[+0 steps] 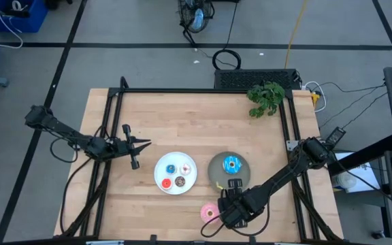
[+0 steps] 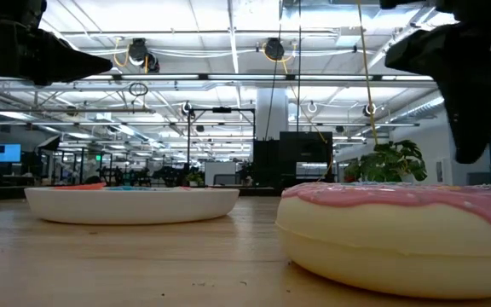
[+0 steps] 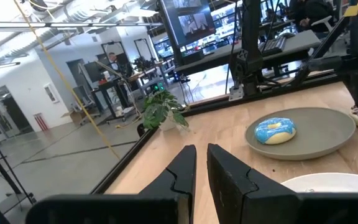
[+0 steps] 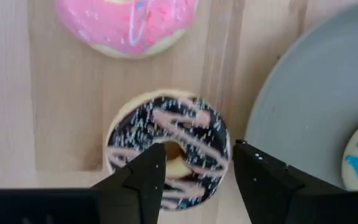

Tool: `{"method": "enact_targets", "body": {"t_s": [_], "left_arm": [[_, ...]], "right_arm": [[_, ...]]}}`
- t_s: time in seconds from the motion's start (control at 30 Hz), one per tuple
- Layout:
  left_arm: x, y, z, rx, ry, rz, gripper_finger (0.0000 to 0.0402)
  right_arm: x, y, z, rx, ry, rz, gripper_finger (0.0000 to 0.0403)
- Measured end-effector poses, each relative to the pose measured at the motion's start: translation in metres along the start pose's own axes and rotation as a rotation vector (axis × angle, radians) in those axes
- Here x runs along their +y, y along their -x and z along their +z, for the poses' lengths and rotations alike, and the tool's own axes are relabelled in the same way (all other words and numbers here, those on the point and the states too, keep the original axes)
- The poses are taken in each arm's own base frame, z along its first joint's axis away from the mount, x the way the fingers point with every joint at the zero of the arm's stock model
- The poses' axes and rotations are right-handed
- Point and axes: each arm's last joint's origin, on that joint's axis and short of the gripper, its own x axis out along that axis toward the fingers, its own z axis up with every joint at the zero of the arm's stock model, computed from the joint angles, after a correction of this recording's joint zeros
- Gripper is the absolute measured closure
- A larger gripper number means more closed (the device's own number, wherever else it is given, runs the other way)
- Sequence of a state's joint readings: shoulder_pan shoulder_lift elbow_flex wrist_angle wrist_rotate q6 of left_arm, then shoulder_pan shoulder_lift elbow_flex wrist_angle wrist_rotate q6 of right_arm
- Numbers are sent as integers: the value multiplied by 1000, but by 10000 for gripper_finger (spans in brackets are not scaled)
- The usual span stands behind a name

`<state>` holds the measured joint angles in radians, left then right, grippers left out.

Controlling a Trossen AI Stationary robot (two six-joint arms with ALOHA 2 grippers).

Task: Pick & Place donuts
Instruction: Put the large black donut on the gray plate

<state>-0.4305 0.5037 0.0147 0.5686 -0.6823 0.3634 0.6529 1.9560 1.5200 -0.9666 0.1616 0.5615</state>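
Hovering right gripper over the dark chocolate sprinkled ring donut on the wood table, fingers apart, straddling one side for a pinch; grey round plate alongside, probably its target. Left gripper waits beside the white plate, fingers together.

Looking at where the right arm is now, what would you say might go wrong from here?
The right pincer is open over the chocolate donut, which lies beside the grey plate; one finger could catch the plate's rim as it descends. The pink donut lies close on the other side and might get nudged. One finger sits over the donut's hole, so the grip may land off-centre and slip.
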Motion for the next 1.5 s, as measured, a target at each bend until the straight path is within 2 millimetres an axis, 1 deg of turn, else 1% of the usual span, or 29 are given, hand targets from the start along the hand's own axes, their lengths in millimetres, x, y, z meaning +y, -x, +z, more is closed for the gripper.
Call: {"method": "enact_targets", "body": {"t_s": [0.2, 0.3, 0.37, 0.57, 0.73, 1.0, 1.17, 1.23, 1.37, 1.43, 1.5], "left_arm": [[0, 0, 0, 2, -2, -1, 355], [0, 0, -1, 5, -5, -2, 355], [0, 0, -1, 9, -8, -3, 355], [0, 0, -1, 11, -9, -4, 355], [-1, 0, -1, 12, -10, -4, 355], [-1, 0, -2, 14, -11, -5, 355], [-1, 0, -2, 14, -12, -5, 355], [-1, 0, -2, 14, -12, -5, 355], [-1, 0, -2, 14, -11, -5, 355], [-1, 0, -2, 14, -11, -5, 355], [-1, 0, -2, 14, -12, -5, 355]], "right_arm": [[0, 0, 3, -31, 25, 4, 234], [1, 1, 3, 4, -4, 75, 234], [5, 3, 1, 16, -29, 118, 234], [18, 5, -5, 23, -56, 154, 234], [25, 6, -8, -20, -50, 135, 234], [28, -12, -7, -1, -28, 78, 234], [30, -26, -9, 48, -18, 51, 234], [32, -33, -9, 73, -15, 54, 234], [34, -40, -9, 74, 1, 63, 234], [34, -42, -10, 73, 12, 72, 241], [33, -43, -10, 80, -4, 67, 259]]}}
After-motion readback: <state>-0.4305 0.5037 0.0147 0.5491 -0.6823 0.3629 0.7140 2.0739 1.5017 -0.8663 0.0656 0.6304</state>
